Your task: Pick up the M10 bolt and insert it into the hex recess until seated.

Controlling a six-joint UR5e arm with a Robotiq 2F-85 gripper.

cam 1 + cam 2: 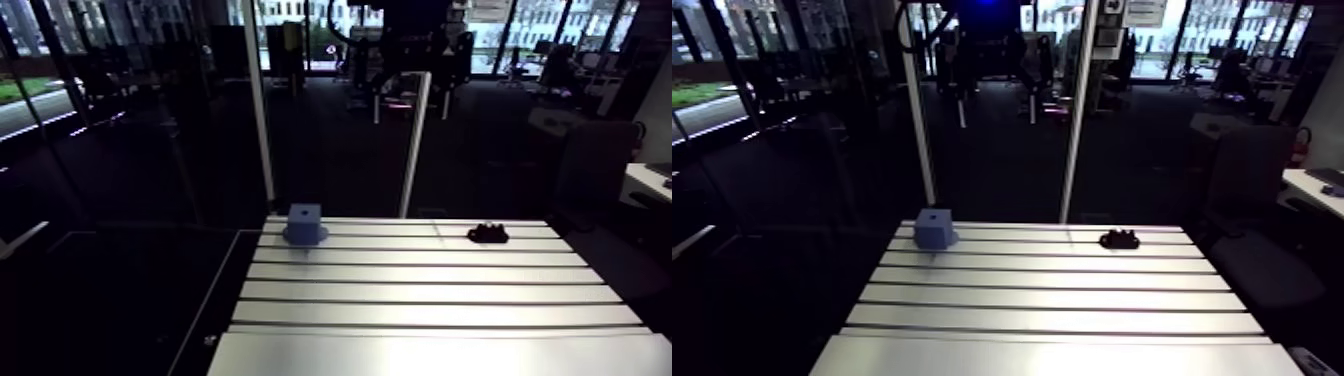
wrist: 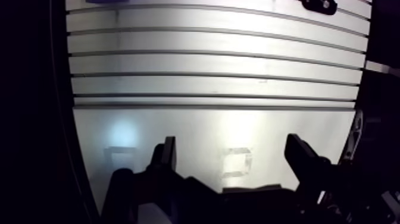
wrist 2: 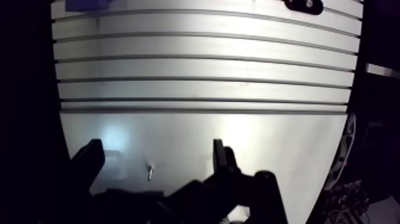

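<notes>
Slotted aluminium table [image 1: 430, 300], seen from its near end in the arm view: parallel slots run across it, and the part nearest the camera is a plain, unslotted plate. Our landmark is the blue block [image 1: 304, 222], a cube on a wider base of the same colour. It stands upright on the farthest strips of the table, and we cannot make out a recess in its top face at this range. Two pale upright posts [image 1: 262, 120] rise behind the far edge, one just behind the block and the other well to its right. The small black piece [image 1: 488, 234] is a different part from the M10 bolt, though its shape is too small to resolve. It lies on the table well apart from the block, to the block's right in the arm view and about as far back as the block itself; nothing touches it. In the wrist view the gripper [image 2: 232, 146] hangs above the plain plate, at the opposite end of the table from the block, with every slot between them. Its two dark fingers [image 2: 168, 152] stand wide apart with the small silver M10 bolt lying on the plate between them, so we read the pincer as open and holding nothing; both the block and the black piece lie far ahead of it
</notes>
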